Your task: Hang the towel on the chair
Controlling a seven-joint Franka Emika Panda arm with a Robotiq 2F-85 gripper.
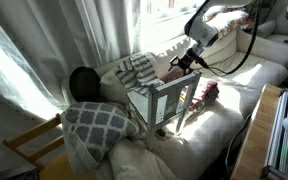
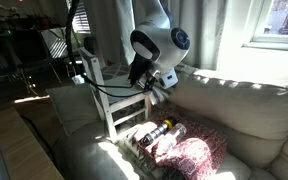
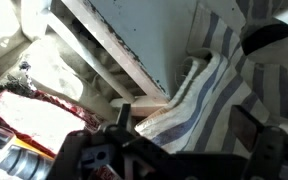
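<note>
The grey and white striped towel (image 1: 136,70) lies over the seat edge of the small pale chair (image 1: 162,102), which sits on the sofa. In the wrist view the towel (image 3: 206,98) drapes over a pale rail of the chair (image 3: 112,48), close below the jaws. My gripper (image 1: 182,63) hovers at the chair's seat edge, just beside the towel. Its fingers (image 3: 184,128) are spread wide with the towel's folded edge between and beneath them, not clamped. In an exterior view the gripper (image 2: 150,82) is over the chair (image 2: 114,104), and the towel is visible there.
A grey cushion with white lattice (image 1: 94,122) lies on the cream sofa (image 1: 229,100). A bare wooden chair (image 1: 29,148) stands beside the sofa. A reddish patterned cloth (image 2: 189,156) and a dark bottle-like thing (image 2: 160,132) lie on the seat. Curtains (image 1: 24,50) hang behind.
</note>
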